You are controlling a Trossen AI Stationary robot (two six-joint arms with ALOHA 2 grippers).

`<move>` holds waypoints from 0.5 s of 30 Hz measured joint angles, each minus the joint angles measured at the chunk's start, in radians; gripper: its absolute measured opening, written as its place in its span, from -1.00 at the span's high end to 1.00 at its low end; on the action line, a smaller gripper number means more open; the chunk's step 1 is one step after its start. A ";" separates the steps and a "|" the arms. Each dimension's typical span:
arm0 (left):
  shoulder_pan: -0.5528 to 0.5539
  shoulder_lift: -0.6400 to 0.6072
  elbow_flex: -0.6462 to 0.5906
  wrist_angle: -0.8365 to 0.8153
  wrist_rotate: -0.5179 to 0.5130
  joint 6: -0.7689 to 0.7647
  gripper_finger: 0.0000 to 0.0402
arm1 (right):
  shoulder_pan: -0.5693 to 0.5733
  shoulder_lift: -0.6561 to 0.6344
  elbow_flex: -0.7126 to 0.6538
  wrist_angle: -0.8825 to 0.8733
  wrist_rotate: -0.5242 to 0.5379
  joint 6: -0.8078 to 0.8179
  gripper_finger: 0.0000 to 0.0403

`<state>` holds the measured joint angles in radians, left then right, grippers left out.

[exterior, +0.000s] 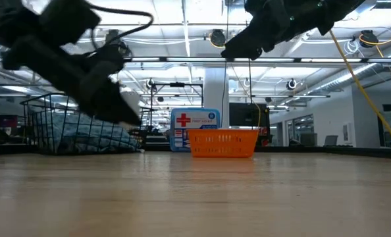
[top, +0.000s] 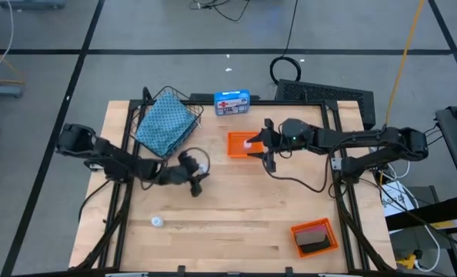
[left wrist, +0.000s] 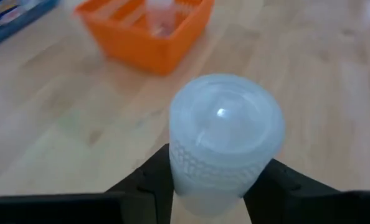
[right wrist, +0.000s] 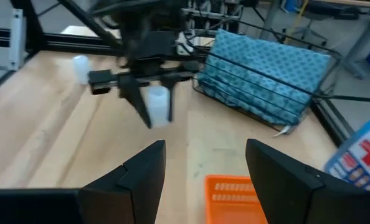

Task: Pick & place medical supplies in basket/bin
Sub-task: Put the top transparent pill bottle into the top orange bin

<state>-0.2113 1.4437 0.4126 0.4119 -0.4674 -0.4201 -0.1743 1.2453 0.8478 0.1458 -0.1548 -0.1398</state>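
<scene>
My left gripper [top: 200, 171] is shut on a tiny white round vial [left wrist: 225, 134] over the middle of the table, right of the wire basket [top: 188, 108]. The folded teal cloth [top: 165, 125] lies in the basket. A second white vial [top: 157, 221] stands on the table near the front left. My right gripper [right wrist: 203, 180] is open and empty above the far orange tray [top: 238, 146], which holds a third white vial [top: 251, 142]. The brown roll does not show. My left gripper pinches the vial's ribbed side wall [left wrist: 184, 163], just under its cap, between its two fingers. The fingers [right wrist: 138, 99] point down at a slant, and the vial [right wrist: 159, 104] is tilted between them. It looks clear of the table.
A blue box with a red-and-white label [top: 232, 101] stands at the far edge behind the orange tray. A second orange tray [top: 315, 237] with a dark thing in it sits at the front right. Bare wood lies between the two arms and the near edge.
</scene>
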 joint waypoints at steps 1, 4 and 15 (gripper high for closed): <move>0.025 0.003 0.021 0.000 0.041 0.034 0.27 | 0.011 0.000 0.000 0.000 0.003 0.012 -0.04; 0.073 0.040 0.091 0.001 0.140 0.135 0.23 | 0.042 0.000 0.000 -0.010 0.050 0.055 -0.05; 0.135 0.412 0.481 -0.148 0.413 0.240 0.27 | 0.155 0.000 0.014 -0.111 0.155 0.136 -0.36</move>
<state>-0.0758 1.8558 0.8939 0.2642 -0.0544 -0.1805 -0.0190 1.2457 0.8621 0.0348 -0.0002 -0.0037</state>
